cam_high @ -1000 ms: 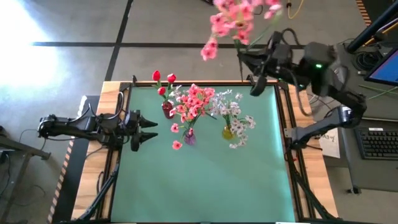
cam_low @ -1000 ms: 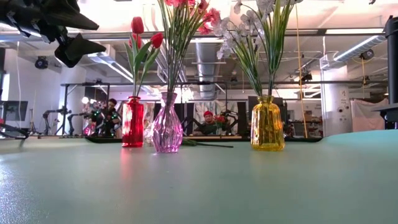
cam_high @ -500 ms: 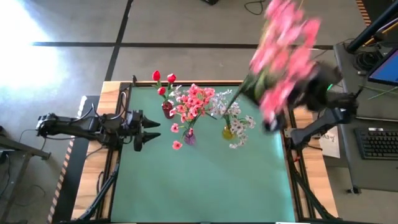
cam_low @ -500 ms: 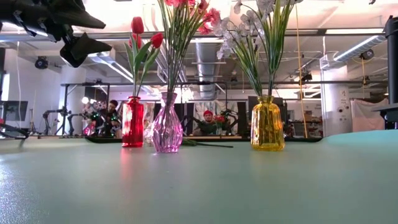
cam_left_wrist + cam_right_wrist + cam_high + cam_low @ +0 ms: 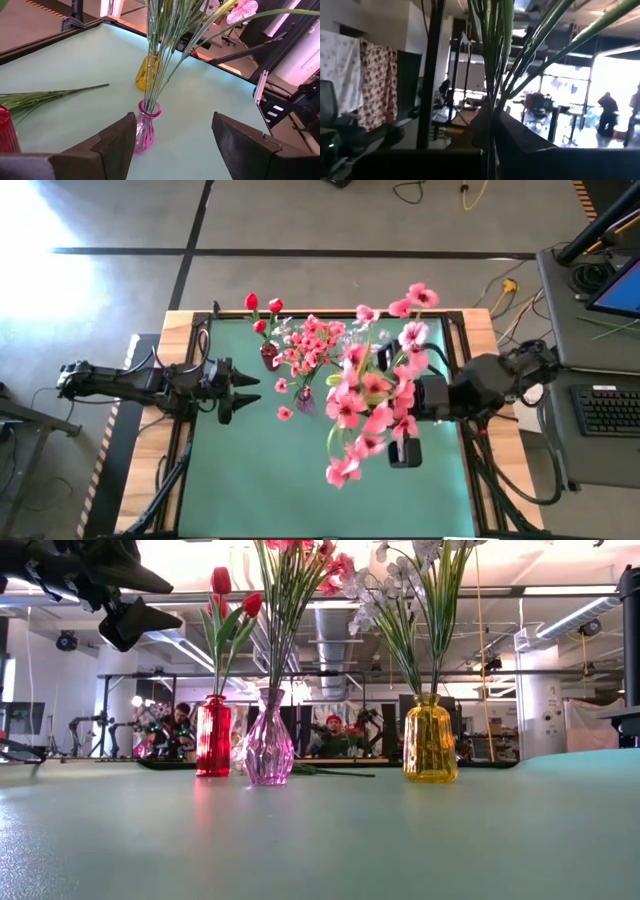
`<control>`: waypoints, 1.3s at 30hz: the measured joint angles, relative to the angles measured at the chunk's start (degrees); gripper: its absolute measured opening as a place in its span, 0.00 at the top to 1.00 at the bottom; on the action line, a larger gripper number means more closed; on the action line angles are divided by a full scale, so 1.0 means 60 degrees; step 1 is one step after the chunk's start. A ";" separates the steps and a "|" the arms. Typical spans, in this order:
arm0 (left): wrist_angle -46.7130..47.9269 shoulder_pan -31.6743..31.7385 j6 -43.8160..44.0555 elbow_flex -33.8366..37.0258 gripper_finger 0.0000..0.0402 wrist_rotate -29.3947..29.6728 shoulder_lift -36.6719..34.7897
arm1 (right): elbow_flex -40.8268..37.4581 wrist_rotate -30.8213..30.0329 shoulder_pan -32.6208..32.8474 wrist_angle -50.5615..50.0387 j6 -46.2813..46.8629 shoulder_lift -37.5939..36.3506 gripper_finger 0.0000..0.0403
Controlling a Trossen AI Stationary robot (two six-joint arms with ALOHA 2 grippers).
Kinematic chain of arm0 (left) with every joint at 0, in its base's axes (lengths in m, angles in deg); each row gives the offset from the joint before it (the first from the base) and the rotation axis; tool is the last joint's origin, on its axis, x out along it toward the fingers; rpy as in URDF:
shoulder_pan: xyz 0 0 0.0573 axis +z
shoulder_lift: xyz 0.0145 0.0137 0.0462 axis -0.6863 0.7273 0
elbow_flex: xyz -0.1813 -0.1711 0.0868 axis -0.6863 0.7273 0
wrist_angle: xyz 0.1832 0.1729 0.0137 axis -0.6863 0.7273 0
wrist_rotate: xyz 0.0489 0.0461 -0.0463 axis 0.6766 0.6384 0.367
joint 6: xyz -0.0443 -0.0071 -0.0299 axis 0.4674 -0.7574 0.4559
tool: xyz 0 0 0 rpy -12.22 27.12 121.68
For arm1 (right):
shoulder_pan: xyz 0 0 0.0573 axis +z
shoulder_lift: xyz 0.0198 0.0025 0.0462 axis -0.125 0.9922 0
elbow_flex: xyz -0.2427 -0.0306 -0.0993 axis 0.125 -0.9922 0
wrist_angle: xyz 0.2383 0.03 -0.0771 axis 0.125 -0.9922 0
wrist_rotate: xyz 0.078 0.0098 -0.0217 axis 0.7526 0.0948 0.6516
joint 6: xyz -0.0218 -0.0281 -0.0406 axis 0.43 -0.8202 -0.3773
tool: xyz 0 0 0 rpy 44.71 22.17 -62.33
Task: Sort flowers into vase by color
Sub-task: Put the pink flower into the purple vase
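The right gripper clamps a pink flower spray above the bench at three o'clock; the left gripper, jaws wide, waits at nine o'clock

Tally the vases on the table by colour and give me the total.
red vase: 1
pink vase: 1
yellow vase: 1
Total: 3 vases
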 joint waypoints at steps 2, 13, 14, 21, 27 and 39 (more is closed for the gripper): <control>-0.0003 0.0000 0.0000 0.0000 0.38 0.0000 0.0000 | -0.0249 -0.0004 0.0024 -0.0048 0.0229 -0.0021 0.97; -0.0067 0.0000 -0.0233 0.0000 0.38 0.0000 0.0011 | -0.4531 -0.1101 0.0650 0.4490 0.0313 -0.0007 0.97; -0.0071 0.0000 -0.0253 0.0000 0.38 0.0000 0.0011 | -0.4964 -0.1466 0.0640 0.4993 0.0377 0.0015 0.97; -0.0117 -0.0001 -0.0259 0.0000 0.38 0.0000 0.0105 | -0.6611 -0.3282 0.0565 0.7451 0.0046 0.0444 0.97; -0.0138 0.0000 -0.0313 0.0000 0.38 0.0012 0.0335 | -0.6694 -0.3524 0.0349 0.8630 -0.0532 0.1370 0.97; -0.0258 0.0000 -0.0328 0.0000 0.38 0.0084 0.0836 | -0.5333 -0.4545 -0.0323 1.0909 -0.2570 0.3897 0.97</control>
